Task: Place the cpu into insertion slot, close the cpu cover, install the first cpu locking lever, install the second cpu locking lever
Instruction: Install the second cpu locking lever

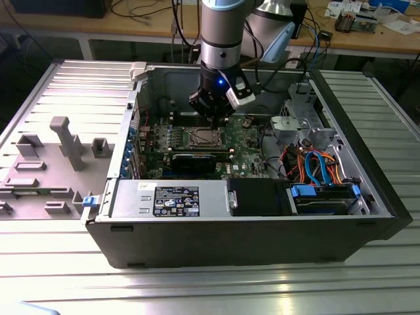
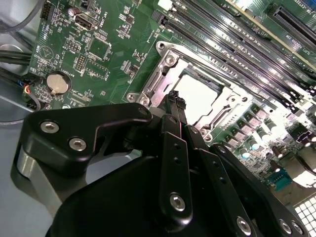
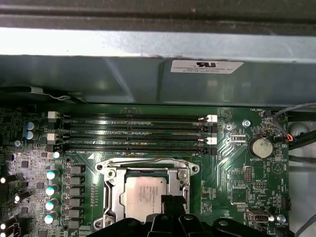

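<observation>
The cpu [image 3: 144,193] sits in the insertion slot [image 3: 106,195] on the green motherboard [image 3: 237,177], its dull silver top showing through the cut-out of the cpu cover [image 3: 183,174], which lies flat around it. In the second wrist view the chip [image 2: 193,96] glares pale inside the silvery frame [image 2: 163,74]. The pincer [image 2: 175,101] hangs just above the chip's edge with its black fingers [image 2: 178,112] drawn together, clenched on nothing.

A white label [image 3: 206,65] with black print is stuck on the grey case wall beyond the board; its writing is too small to read. Tiny white lettering marks the board near the round coin battery [image 3: 260,147]. Four long memory slots [image 3: 133,132] run between the socket and that wall. In the exterior view the arm [image 1: 222,39] reaches down into the open computer case [image 1: 367,177], which lies on the ribbed metal bench [image 1: 197,289]; a labelled power supply [image 1: 174,200] sits along the near edge.
</observation>
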Controlling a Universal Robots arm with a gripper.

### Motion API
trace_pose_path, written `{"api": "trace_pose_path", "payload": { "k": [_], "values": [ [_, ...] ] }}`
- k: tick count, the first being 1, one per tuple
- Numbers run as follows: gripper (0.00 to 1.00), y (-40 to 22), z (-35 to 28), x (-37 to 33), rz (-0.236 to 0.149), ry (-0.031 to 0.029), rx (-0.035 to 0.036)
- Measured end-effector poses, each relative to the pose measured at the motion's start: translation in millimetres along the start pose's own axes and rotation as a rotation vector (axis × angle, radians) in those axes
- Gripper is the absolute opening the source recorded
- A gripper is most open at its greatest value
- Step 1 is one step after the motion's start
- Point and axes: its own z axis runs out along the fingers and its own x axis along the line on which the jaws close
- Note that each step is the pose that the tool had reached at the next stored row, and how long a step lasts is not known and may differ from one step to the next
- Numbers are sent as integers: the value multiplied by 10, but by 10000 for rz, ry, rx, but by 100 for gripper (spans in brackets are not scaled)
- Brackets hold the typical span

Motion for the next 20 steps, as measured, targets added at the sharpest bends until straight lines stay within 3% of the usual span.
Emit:
{"api": "trace_pose_path", "payload": {
  "k": [9,20],
  "values": [
    [11,-2,-3,0,0,2,3],
    [11,-101,-22,7,1,1,-5]
  ]
}}
